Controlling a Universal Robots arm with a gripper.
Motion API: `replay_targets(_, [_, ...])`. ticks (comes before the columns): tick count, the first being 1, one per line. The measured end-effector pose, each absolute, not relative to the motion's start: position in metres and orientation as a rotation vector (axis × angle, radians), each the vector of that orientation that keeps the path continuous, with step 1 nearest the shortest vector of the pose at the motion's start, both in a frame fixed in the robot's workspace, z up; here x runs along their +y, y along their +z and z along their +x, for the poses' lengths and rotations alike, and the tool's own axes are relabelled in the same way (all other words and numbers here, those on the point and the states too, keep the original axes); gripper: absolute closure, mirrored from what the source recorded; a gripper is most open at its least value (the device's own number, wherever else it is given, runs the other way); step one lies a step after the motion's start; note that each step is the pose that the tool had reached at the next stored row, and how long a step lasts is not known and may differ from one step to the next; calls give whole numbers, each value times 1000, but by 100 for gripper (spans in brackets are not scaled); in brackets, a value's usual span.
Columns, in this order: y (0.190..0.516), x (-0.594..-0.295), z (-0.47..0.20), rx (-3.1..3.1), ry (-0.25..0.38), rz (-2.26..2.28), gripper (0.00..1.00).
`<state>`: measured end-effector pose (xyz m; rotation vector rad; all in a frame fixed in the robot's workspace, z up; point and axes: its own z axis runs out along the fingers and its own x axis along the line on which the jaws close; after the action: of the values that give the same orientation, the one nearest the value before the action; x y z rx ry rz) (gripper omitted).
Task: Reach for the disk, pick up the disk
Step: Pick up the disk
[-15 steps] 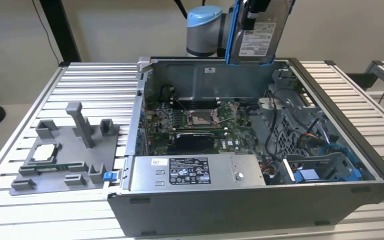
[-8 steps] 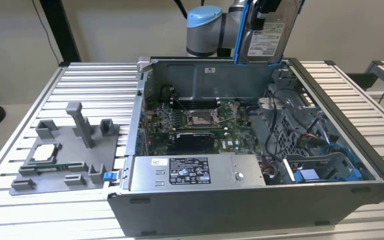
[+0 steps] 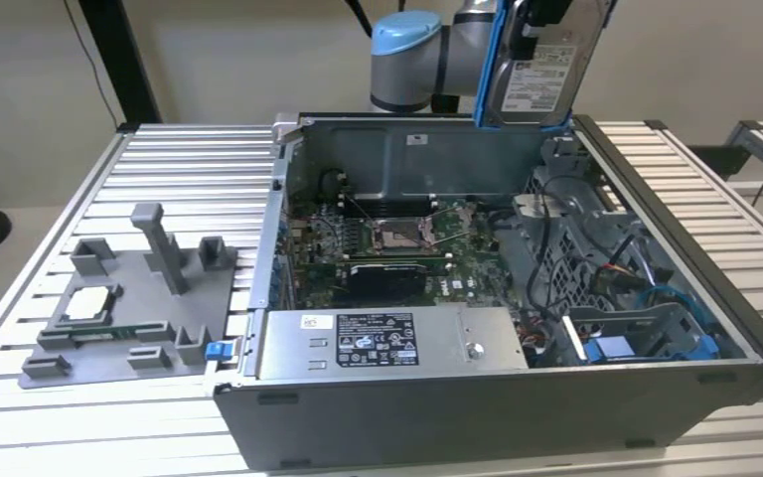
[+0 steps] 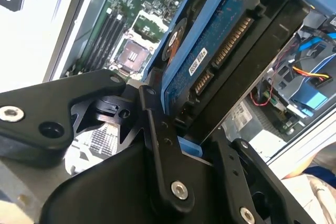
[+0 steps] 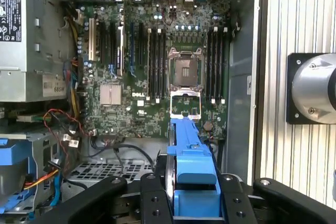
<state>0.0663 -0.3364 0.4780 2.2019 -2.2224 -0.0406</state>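
The disk (image 3: 540,75) hangs upright in the air above the back wall of the open computer case (image 3: 488,427). Its white label faces the exterior camera and a blue rail runs down its edge. My gripper (image 4: 197,148) is shut on the disk (image 4: 220,51), one black finger (image 4: 163,150) on each side of it. In the second wrist view the drive's blue circuit board and connector face the camera. In the first wrist view the disk's blue bracket (image 5: 189,150) sticks out from my gripper (image 5: 194,200), high over the motherboard (image 5: 157,77).
Inside the case lie the motherboard (image 3: 395,238), an empty processor socket (image 3: 396,236), a power supply (image 3: 381,343), cables and a blue drive bay (image 3: 634,343). A grey fixture (image 3: 130,318) with a square chip (image 3: 90,303) sits on the slatted table at the exterior view's left.
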Motion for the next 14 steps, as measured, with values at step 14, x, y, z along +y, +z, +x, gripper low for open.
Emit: replay_targets(14, [478,-341,67,-2222,-41,2202,100])
